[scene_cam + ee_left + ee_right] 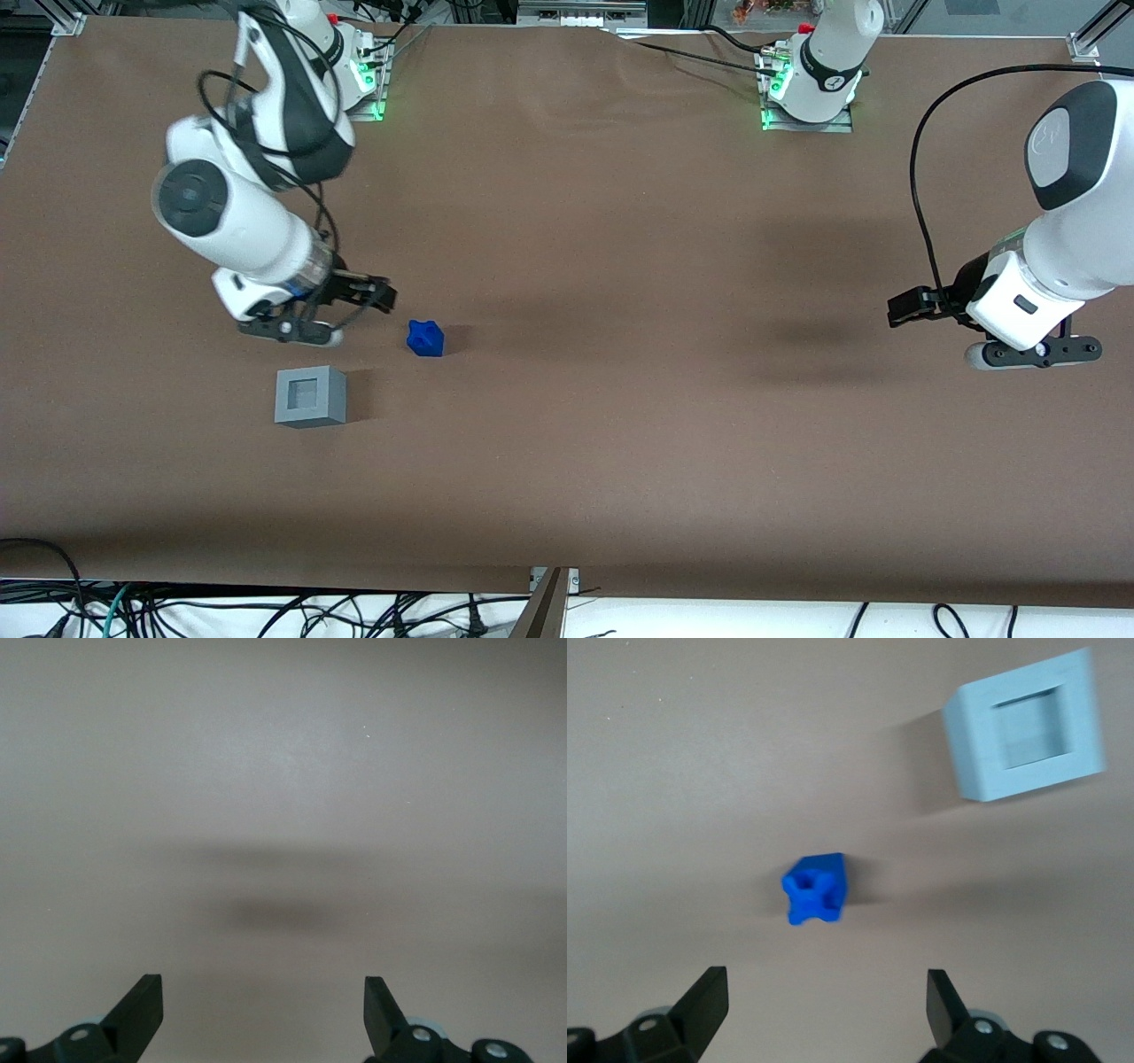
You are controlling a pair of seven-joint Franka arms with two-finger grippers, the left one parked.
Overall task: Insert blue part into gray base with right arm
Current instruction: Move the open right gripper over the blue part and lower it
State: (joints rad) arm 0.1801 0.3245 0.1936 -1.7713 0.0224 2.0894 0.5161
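You have not picked anything up yet: the blue part [425,338] lies loose on the table [620,266], and the gray base [310,396] stands near it, a little nearer the front camera and toward the working arm's end, with its square recess empty. The two are apart, not touching. Your gripper [376,297] on the right arm [239,213] hangs just beside the blue part and above the table, with nothing between its fingers. In the right wrist view the jaws stand wide apart, and the blue part [815,889] sits ahead of them, roughly centred between the fingertips [709,992], with the base [1028,726] farther off. So everything is left for you: close in on the part, grasp it, carry it over the recess, and seat it.
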